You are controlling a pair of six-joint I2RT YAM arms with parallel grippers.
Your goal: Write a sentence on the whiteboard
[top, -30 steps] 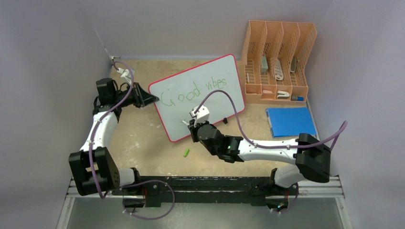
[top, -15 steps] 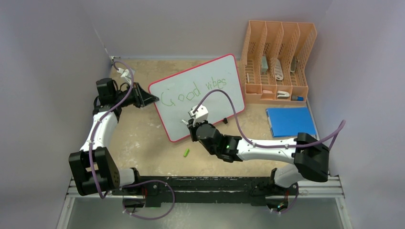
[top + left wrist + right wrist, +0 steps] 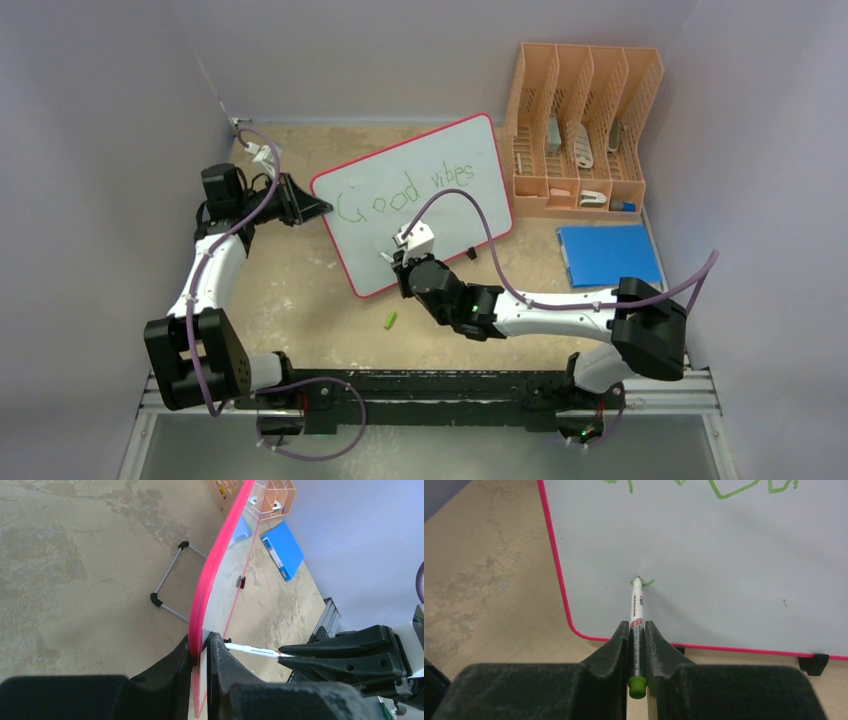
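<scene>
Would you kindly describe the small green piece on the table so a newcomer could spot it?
Find the red-rimmed whiteboard standing mid-table. Just in front of its near corner lies a tiny green cylinder, the only loose green thing on the tabletop.

Tan table carries propped whiteboard, peach organizer, blue folder, green cap

Green handwriting on the whiteboard reads "Good vibes"; print on the marker is illegible.
</scene>
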